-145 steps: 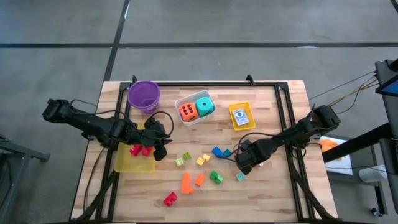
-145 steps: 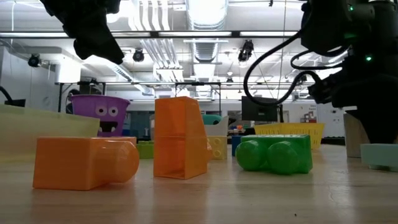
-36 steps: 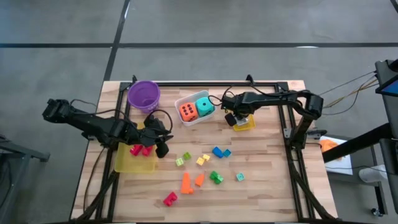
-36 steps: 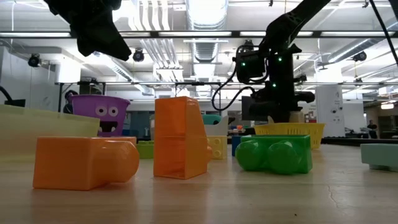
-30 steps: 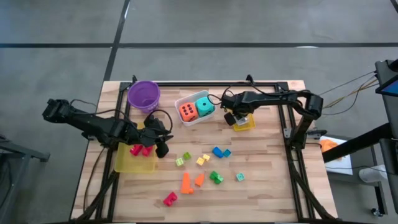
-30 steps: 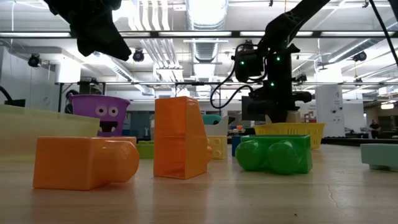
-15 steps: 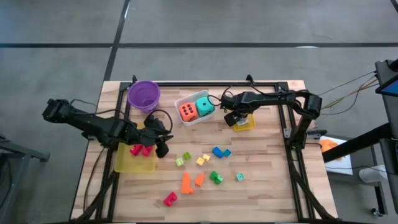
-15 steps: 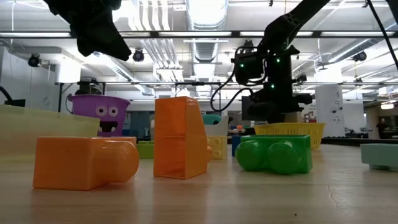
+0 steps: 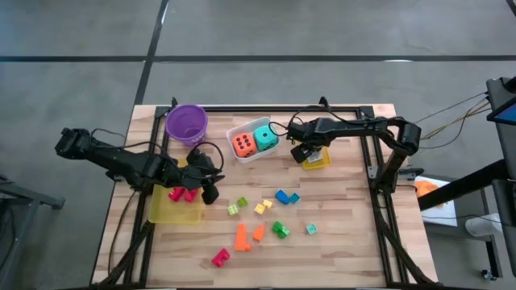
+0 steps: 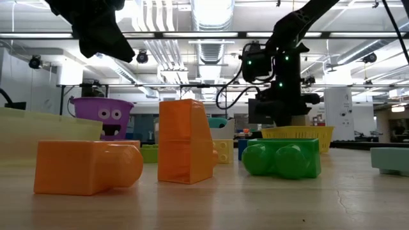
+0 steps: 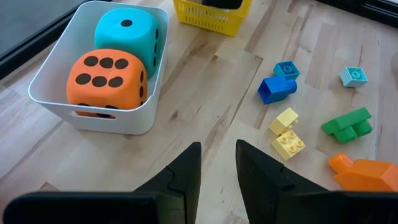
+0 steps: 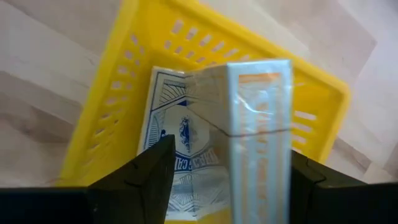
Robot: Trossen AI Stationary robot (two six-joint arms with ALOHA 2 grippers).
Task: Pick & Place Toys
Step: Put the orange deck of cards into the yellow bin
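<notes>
Up in the upper middle of the high view, the right gripper (image 9: pixel 306 153) hangs right over the small yellow basket (image 9: pixel 322 160). Its wrist view shows the jaws spread apart with the card pack (image 12: pixel 258 130) standing on edge between them in that basket, long axis running away from the camera; looks like nothing is clamped, though it's hard to be sure. Loose blocks like the blue block (image 9: pixel 283 196) and green block (image 9: pixel 280 229) sit lower centre, well apart from it and roughly between both arms. Left gripper (image 9: pixel 208 189) waits at the left by the yellow tray (image 9: pixel 165 214), fingers slightly parted, empty.
</notes>
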